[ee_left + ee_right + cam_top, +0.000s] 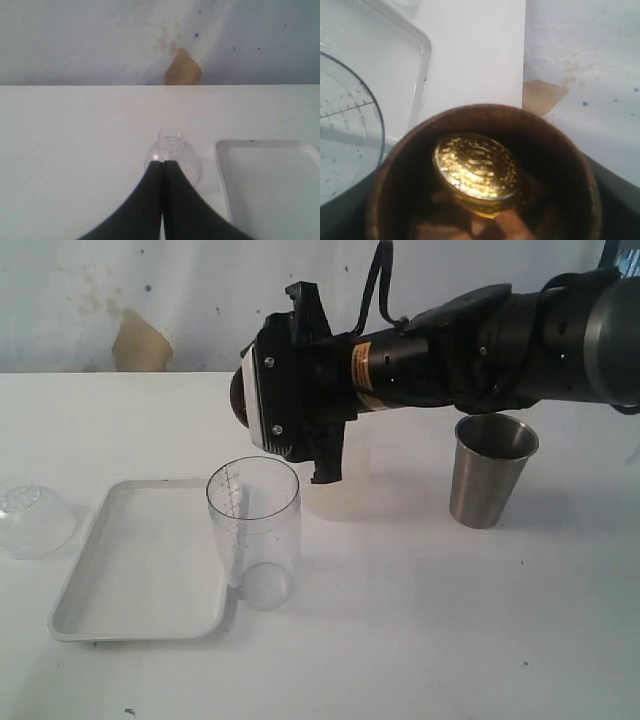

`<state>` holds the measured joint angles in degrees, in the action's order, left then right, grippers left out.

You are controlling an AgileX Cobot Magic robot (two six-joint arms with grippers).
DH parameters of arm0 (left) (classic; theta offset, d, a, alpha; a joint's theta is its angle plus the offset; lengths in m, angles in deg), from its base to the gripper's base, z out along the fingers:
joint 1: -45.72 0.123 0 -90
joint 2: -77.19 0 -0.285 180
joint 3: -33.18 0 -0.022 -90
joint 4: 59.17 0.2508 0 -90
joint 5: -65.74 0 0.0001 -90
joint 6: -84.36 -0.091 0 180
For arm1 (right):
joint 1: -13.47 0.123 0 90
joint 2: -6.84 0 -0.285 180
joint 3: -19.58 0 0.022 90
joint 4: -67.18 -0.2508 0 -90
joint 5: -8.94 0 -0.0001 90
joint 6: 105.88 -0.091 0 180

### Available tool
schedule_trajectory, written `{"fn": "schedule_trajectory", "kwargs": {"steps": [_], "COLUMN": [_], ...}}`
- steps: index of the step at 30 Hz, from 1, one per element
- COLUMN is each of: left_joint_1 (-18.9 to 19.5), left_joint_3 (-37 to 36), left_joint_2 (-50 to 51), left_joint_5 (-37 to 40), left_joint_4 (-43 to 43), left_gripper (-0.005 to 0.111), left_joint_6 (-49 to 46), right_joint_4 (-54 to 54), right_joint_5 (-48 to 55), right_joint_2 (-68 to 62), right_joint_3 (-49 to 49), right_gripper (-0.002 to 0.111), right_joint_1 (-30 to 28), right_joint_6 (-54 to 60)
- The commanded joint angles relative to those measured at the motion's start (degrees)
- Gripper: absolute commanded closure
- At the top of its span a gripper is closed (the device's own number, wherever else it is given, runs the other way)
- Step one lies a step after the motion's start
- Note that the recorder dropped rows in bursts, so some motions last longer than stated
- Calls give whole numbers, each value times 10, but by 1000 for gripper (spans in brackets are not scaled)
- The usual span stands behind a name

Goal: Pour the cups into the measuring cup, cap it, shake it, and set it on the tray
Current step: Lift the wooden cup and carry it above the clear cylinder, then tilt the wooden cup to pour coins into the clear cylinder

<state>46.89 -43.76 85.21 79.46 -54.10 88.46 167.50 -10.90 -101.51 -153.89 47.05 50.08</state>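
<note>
Pour step, brown cup first. My right tool [262, 402] holds the brown cup [238, 392] in a firm side grip, rolled well over. It hangs above the measuring cup [253, 528], toward 12 o'clock of its rim in the exterior view. The right wrist view looks into the cup and shows a gold coin-like piece [477, 172] lying inside, not yet out. The measuring cup stands upright at the 3 o'clock edge of the tray [130, 575] (on the rim or just beside it, I cannot tell). The steel tumbler [490, 472] waits upright, well apart at 3 o'clock. A frosted cup [345, 485] sits behind my wrist. My left tool [162, 167] is pinched shut on nothing, held high and well back from the clear domed lid [172, 152] on the surface [420, 640]. To do this well, I judge the cup's lip should be centred over the clear mouth before I roll further. I should tip slowly so the piece slides rather than jumps. My tool body should stay clear of the light, easily toppled measuring cup.
</note>
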Motion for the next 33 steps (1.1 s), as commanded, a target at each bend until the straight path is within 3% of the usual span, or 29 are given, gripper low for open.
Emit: {"fn": "schedule_trajectory", "kwargs": {"steps": [1, 33], "left_joint_1": [-2, -2], "left_joint_3": [-3, -3], "left_joint_2": [-2, -2], "left_joint_5": [-2, -2], "left_joint_4": [-4, -4], "left_gripper": [107, 107], "left_joint_6": [1, 1], "right_joint_4": [-4, -4], "right_joint_5": [32, 31], "right_joint_2": [6, -12], "right_joint_3": [1, 1], "right_gripper": [108, 108], "right_joint_1": [2, 7], "right_joint_6": [13, 165]}}
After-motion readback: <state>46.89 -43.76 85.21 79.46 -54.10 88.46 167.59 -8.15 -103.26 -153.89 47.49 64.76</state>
